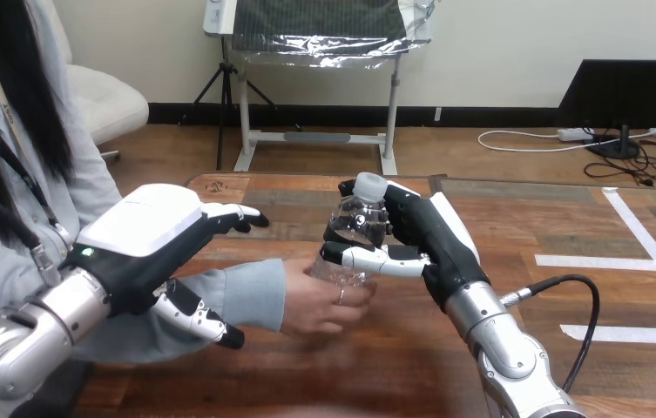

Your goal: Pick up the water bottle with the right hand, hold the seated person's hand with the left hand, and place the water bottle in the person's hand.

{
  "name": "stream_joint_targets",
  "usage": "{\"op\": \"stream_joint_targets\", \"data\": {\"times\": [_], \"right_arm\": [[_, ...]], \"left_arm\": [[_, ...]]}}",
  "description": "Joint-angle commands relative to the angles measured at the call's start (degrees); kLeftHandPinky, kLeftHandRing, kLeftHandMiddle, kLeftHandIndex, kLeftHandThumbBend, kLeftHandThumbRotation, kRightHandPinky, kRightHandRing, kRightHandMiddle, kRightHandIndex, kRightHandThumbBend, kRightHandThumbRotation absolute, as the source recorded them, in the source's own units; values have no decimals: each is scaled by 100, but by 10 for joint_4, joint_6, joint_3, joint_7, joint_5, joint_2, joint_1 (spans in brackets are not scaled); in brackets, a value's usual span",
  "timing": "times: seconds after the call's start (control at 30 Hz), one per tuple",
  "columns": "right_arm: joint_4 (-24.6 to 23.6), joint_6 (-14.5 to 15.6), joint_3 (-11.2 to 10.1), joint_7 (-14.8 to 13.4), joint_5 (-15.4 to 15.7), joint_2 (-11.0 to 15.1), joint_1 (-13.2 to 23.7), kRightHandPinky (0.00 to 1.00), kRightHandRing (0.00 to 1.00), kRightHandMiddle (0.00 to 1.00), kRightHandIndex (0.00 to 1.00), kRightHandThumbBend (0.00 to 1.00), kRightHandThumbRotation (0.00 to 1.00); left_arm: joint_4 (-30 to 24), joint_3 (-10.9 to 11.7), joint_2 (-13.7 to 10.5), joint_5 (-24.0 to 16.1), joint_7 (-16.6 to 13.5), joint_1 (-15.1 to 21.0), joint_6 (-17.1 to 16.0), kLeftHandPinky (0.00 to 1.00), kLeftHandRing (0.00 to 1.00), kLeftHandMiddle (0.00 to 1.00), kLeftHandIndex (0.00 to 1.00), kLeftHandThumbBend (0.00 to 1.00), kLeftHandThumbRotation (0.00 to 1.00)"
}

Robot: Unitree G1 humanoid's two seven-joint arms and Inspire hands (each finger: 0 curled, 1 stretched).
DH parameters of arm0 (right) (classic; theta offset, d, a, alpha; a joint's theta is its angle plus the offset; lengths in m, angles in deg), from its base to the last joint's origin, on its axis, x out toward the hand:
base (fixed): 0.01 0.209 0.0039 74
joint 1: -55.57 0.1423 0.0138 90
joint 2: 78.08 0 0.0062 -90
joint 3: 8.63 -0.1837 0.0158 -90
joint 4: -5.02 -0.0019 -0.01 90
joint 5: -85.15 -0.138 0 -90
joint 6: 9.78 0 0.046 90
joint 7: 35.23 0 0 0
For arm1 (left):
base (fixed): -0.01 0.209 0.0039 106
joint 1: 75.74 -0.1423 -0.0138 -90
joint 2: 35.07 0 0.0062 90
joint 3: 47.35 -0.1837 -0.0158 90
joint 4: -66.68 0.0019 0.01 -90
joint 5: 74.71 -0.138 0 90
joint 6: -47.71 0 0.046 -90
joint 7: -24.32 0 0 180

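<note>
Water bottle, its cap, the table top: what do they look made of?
Water bottle: thin clear plastic, glossy; see-through, with bright glints on a ridged wall. Cap: opaque white plastic, probably; dull, even surface. Table: brown wood planks with visible grain and seams, slight sheen; solid or veneer, cannot tell.

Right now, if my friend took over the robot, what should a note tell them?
Left hand: open, fingers straight, over the person's sleeve; I see no grip on it.
Right hand: shut on the bottle, cap up.
The person's hand wraps the bottle's lower part, so both hold it.
Done: bottle picked up and brought into the person's hand.
Left: right hand lets go; left hand has not yet taken the person's hand.
</note>
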Motion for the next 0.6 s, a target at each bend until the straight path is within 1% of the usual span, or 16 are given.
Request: {"op": "stream_joint_targets", "data": {"times": [0.0, 0.17, 0.37, 0.47, 0.57], "right_arm": [[-15, -10, -5, -9, -5, 10, 53, 69, 73, 75, 75, 85, 24], [-14, -10, -5, -10, -4, 12, 54, 69, 73, 74, 75, 85, 25], [-14, -9, -5, -12, -3, 15, 55, 69, 73, 74, 74, 86, 25], [-14, -7, -5, -12, -3, 16, 55, 69, 73, 74, 74, 86, 26], [-13, -9, -5, -11, -3, 17, 56, 69, 73, 74, 75, 85, 26]], "left_arm": [[-28, 22, -3, 6, -5, 7, 11, 80, 83, 85, 88, 100, 31], [-30, 23, -4, 6, -8, 2, 14, 81, 85, 87, 90, 100, 31], [-36, 25, -4, 12, 0, -6, 25, 83, 88, 90, 92, 100, 31], [-34, 24, -4, 11, -4, -9, 23, 83, 89, 91, 93, 100, 32], [-37, 23, -5, 8, 1, -12, 30, 84, 90, 93, 94, 100, 33]]}}
